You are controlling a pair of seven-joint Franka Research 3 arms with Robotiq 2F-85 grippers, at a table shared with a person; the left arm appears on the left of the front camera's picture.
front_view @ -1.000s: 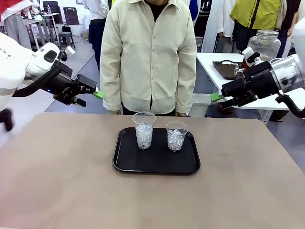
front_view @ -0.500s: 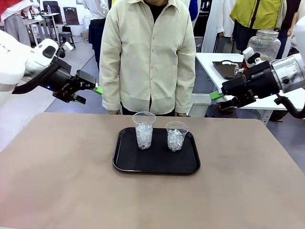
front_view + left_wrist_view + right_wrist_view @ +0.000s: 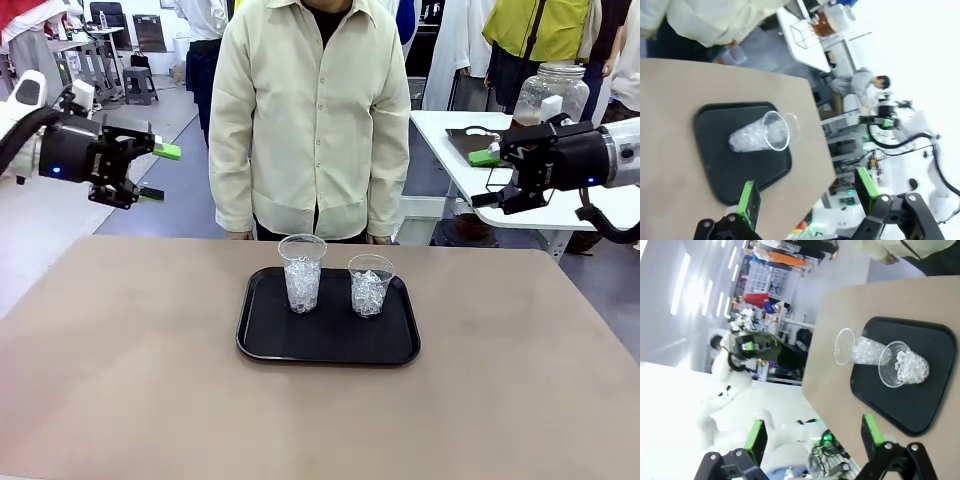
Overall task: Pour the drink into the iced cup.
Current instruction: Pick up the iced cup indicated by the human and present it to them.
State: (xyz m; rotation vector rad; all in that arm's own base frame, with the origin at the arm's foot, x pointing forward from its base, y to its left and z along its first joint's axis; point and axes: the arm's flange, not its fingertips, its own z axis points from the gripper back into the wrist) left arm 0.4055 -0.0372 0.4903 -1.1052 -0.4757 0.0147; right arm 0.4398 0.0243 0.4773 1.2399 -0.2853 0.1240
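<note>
Centrally, the iced cups (image 3: 302,272) stand below, between left gripper (image 3: 158,172) and right gripper (image 3: 482,178).

A black rectangular plastic tray (image 3: 330,345) lies on the tan-topped bench (image 3: 120,380), midway between its left and right edges and nearer the far edge. A person in a cream button-up shirt (image 3: 312,110) stands just behind the far edge, facing the tray. Beyond the far right corner stands a white table (image 3: 435,130) carrying a small dark tray (image 3: 465,140).
</note>
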